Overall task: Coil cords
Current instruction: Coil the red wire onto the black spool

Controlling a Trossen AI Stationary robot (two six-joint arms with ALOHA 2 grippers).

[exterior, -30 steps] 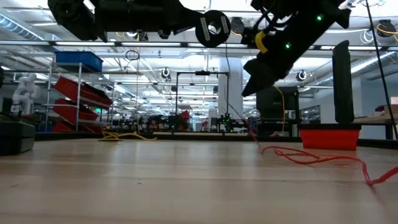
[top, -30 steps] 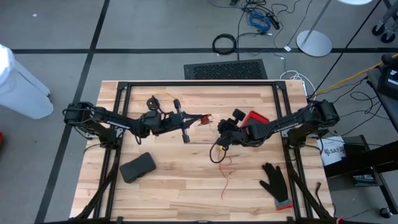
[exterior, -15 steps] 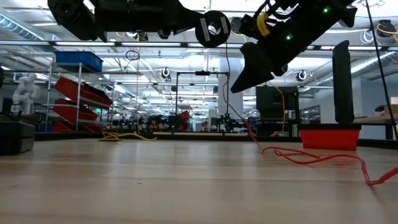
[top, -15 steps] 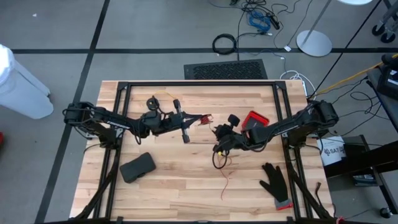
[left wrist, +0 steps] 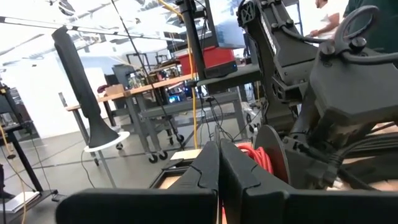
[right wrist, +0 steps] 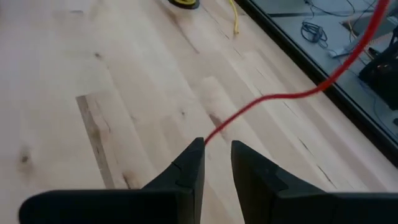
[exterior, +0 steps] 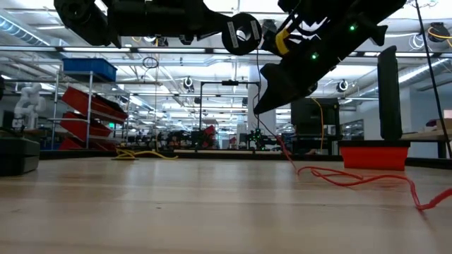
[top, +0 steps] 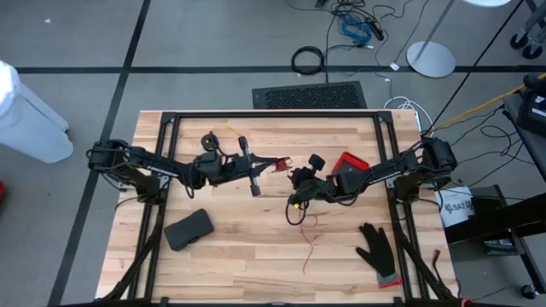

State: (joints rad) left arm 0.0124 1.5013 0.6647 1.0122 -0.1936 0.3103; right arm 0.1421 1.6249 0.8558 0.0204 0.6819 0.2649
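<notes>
My left gripper (top: 268, 165) is shut over the table's middle and carries a small black spool (top: 281, 162) wound with red cord, also visible in the left wrist view (left wrist: 264, 155) and high up in the low view (exterior: 240, 32). The red cord (top: 309, 243) trails from there over the near table (exterior: 353, 176). My right gripper (top: 297, 194) hovers just right of the spool, its fingers a narrow gap apart around the red cord (right wrist: 273, 96). The yellow-tan cord (top: 229, 132) and its black spool (top: 209, 139) lie on the table at the far left. My left gripper is shut at the red cord's spool (left wrist: 252, 158), level, coming from the table's left. The spool is lifted clear of the table. The shut fingers (left wrist: 205, 168) hide which part of it they have. My right gripper has the red cord running through the narrow gap between its fingers, and the cord meets the inner edge of one fingertip (right wrist: 198, 149). From there the cord (right wrist: 249, 109) rises away, fairly taut, clear of the table.
A black glove (top: 378, 247) lies near the table's right front. A flat black pouch (top: 188, 228) lies at the left front. A red box (top: 350, 164) stands under the right arm. A black frame (top: 273, 114) borders the table's far and side edges.
My right gripper has gone toward the table's left edge and a little toward its near edge, closer to the spool, and has tipped on the way. The red cord on the table has kept its place. My left gripper has kept still.
</notes>
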